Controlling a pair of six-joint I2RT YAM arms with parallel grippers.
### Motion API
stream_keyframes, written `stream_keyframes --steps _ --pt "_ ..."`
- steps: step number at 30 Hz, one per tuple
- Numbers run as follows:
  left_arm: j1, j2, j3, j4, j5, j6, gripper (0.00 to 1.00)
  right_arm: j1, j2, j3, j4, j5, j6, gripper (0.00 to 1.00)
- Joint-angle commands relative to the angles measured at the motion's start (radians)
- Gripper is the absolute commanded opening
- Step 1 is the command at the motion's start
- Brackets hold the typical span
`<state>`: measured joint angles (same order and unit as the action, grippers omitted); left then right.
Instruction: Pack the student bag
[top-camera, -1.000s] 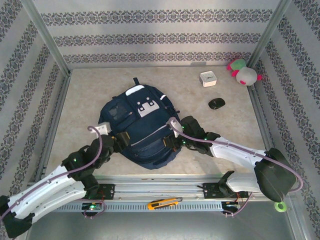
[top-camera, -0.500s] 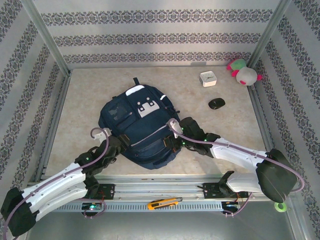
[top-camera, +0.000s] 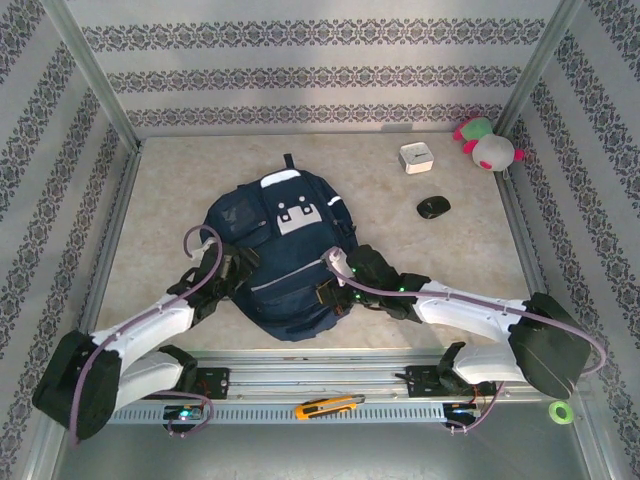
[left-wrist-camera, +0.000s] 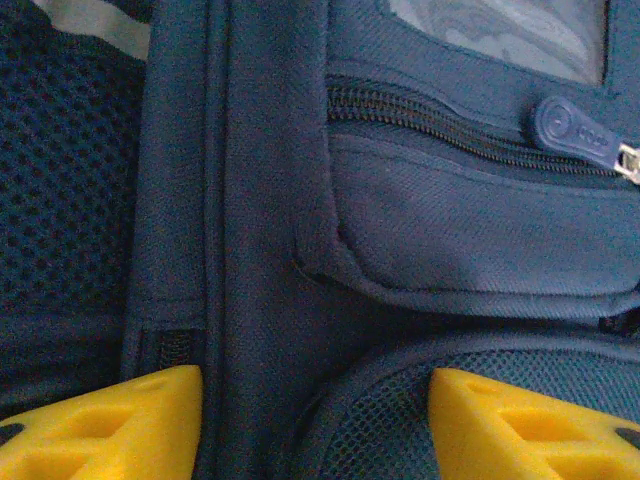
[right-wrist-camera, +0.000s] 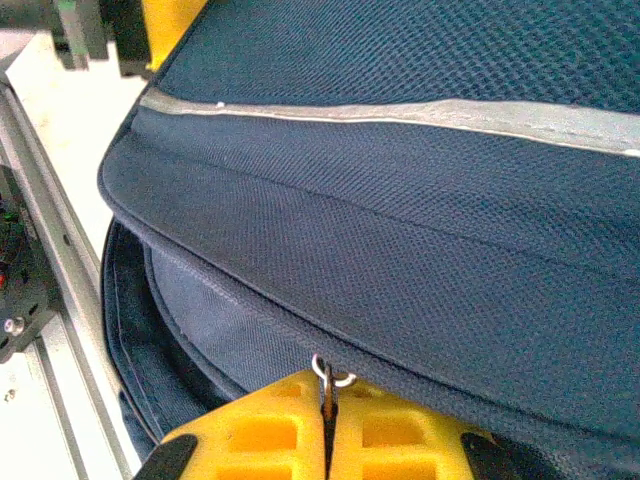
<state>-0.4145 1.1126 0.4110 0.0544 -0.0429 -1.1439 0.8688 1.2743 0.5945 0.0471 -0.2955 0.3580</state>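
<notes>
The student bag (top-camera: 285, 245), a navy backpack with white patches near its top, lies flat in the middle of the table. My left gripper (top-camera: 236, 272) is at the bag's left side. In the left wrist view the left gripper (left-wrist-camera: 315, 430) is open, its yellow fingertips (left-wrist-camera: 100, 430) set wide apart over dark fabric and a mesh pocket below a zipped pocket (left-wrist-camera: 470, 215). My right gripper (top-camera: 326, 292) is at the bag's lower right edge. The right gripper (right-wrist-camera: 328, 420) is shut on a metal zipper pull (right-wrist-camera: 331, 376) under the bag's flap (right-wrist-camera: 400, 260).
A white box (top-camera: 416, 158), a black mouse (top-camera: 433, 207) and a pink-and-green plush toy (top-camera: 487, 143) lie at the back right. A yellow utility knife (top-camera: 328, 406) rests on the front rail, with a green tape roll (top-camera: 560, 412) at the right corner. Patterned walls enclose the table.
The left arm has stretched forward and its gripper now sits against the bag's left side. The bag has turned and shifted slightly away. The right gripper moved a little left, still clamped.
</notes>
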Motion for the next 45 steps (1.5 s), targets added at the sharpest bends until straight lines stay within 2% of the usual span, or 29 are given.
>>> stream_keyframes --steps 1,4,7,9,13,15,21,26,28,33,39,41,45 --pt "0.035 0.071 0.074 0.136 0.084 0.072 0.62 0.01 0.023 0.023 0.044 0.007 0.018 0.0" --pt "0.048 0.121 0.108 0.151 0.138 0.09 0.64 0.01 0.034 0.034 0.046 0.009 0.017 0.0" --pt "0.05 0.113 0.127 0.155 0.167 0.16 0.72 0.01 0.037 0.039 0.046 0.007 0.012 0.0" --pt "0.05 0.076 0.169 0.075 0.167 0.233 0.75 0.008 0.037 0.038 0.046 0.001 0.006 0.0" --pt "0.047 -0.034 0.271 -0.142 0.131 0.433 0.75 0.0 0.03 0.034 0.046 -0.021 -0.005 0.0" --pt "0.046 -0.109 0.289 -0.203 0.144 0.584 0.74 -0.007 0.028 0.036 0.047 -0.03 -0.005 0.0" --pt "0.03 -0.316 0.241 -0.308 0.335 1.117 0.69 -0.019 0.041 0.045 0.065 -0.065 -0.004 0.0" --pt "-0.042 -0.328 0.244 -0.419 0.529 1.503 0.66 -0.023 0.045 0.054 0.066 -0.079 -0.005 0.0" --pt "-0.102 -0.303 0.238 -0.412 0.541 1.6 0.67 -0.025 0.043 0.052 0.069 -0.08 -0.002 0.0" --pt "-0.244 -0.173 0.214 -0.271 0.407 1.684 0.7 -0.031 0.04 0.042 0.087 -0.085 0.013 0.0" --pt "-0.294 0.033 0.231 -0.121 0.309 1.688 0.7 -0.034 0.033 0.033 0.099 -0.091 0.024 0.0" --pt "-0.295 0.075 0.243 -0.118 0.287 1.708 0.69 -0.035 0.029 0.031 0.1 -0.095 0.025 0.0" --pt "-0.294 0.115 0.253 -0.097 0.247 1.729 0.47 -0.045 0.022 0.027 0.105 -0.106 0.032 0.0"
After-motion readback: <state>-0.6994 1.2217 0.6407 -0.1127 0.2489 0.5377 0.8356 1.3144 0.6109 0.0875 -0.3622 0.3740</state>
